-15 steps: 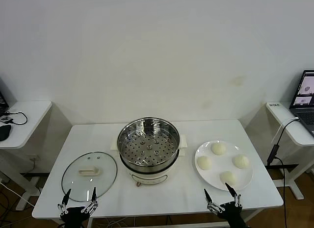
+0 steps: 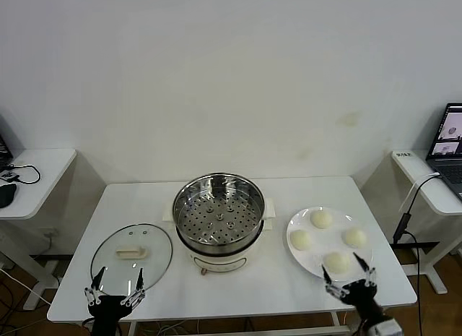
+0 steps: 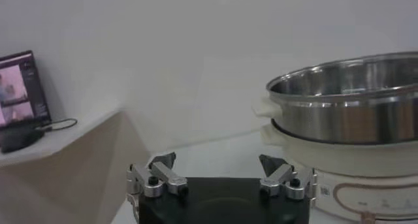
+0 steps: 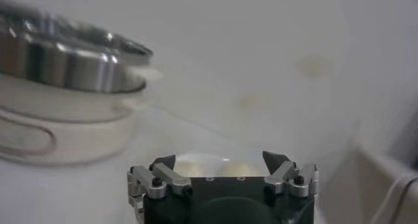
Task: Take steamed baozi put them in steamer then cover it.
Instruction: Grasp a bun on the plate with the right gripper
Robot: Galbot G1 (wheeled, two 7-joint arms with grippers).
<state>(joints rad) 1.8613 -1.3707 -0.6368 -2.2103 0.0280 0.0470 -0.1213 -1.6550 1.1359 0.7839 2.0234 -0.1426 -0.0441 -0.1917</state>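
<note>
The right gripper (image 2: 349, 275) hangs at the near right edge of the table (image 2: 274, 278), its fingers spread wide and holding nothing. It sits just in front of the nearest bun (image 2: 336, 261), well above it and not gripping it. That bun lies with three more buns (image 2: 321, 219) on a white plate (image 2: 307, 258) on the right side of the table. In the right wrist view the spread fingers (image 4: 163, 162) frame the pale buns (image 4: 196, 165) ahead.

The left gripper (image 2: 115, 283) waits at the near left edge, also wide open and empty, just in front of the glass lid (image 2: 131, 251), which lies flat on the table with its cream handle up. Between lid and plate stands the steel steamer (image 2: 219, 213) on its white base, uncovered, with its perforated tray bare.
</note>
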